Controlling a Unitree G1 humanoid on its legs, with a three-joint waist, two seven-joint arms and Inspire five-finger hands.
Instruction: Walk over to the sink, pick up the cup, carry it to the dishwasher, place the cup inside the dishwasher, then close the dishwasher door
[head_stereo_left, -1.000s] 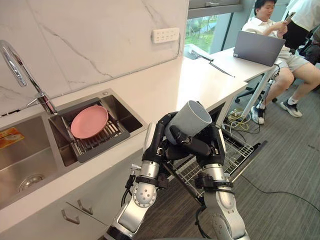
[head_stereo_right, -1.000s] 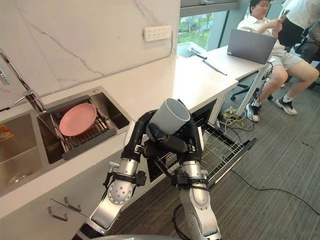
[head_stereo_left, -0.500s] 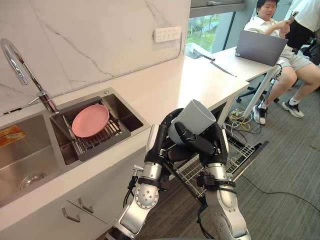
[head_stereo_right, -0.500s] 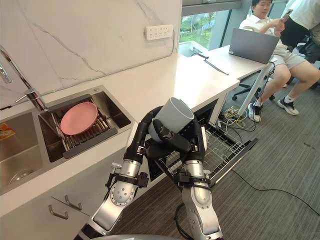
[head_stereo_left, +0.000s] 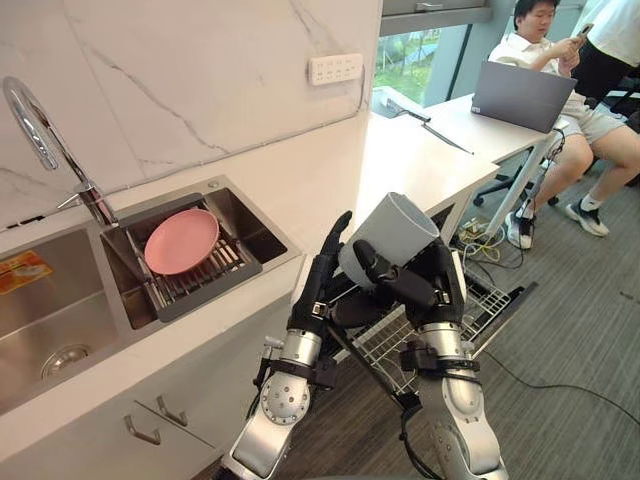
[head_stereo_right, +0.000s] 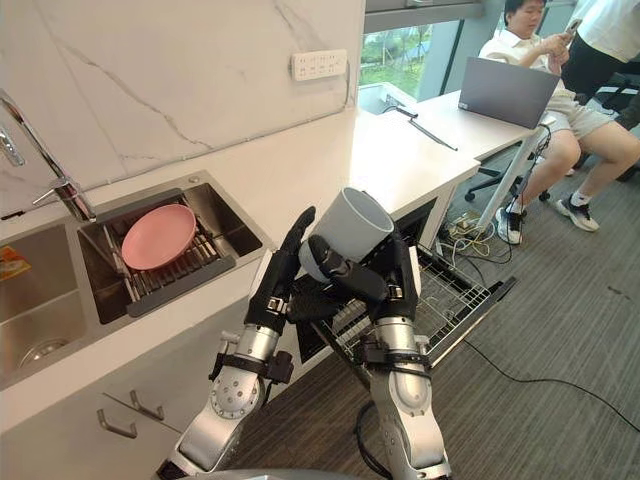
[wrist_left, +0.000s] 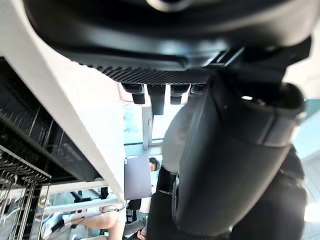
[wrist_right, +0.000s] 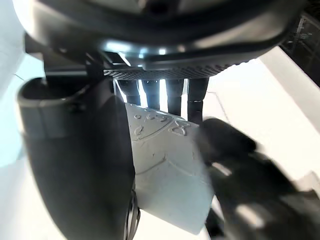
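Saw R hand (head_stereo_left: 412, 288) nearest, fingers & thumb wrapped round grey cup (head_stereo_left: 398, 232). Held it tilted, mouth up & away, above pulled-out dishwasher rack (head_stereo_left: 480, 302) & lowered door (head_stereo_left: 500, 325). Noted L hand (head_stereo_left: 322, 268) just beside cup on the sink side, fingers straight, gripping nothing; couldn't tell if touching. Behind, spotted white countertop (head_stereo_left: 400, 165). Further left, found sink (head_stereo_left: 245, 225) w/ pink plate (head_stereo_left: 182, 240) on drain rack (head_stereo_left: 205, 282), faucet (head_stereo_left: 35, 125) at its back edge. Farthest: made out wall outlet (head_stereo_left: 335, 68), desk (head_stereo_left: 470, 125) w/ laptop (head_stereo_left: 520, 95), seated person (head_stereo_left: 530, 45).
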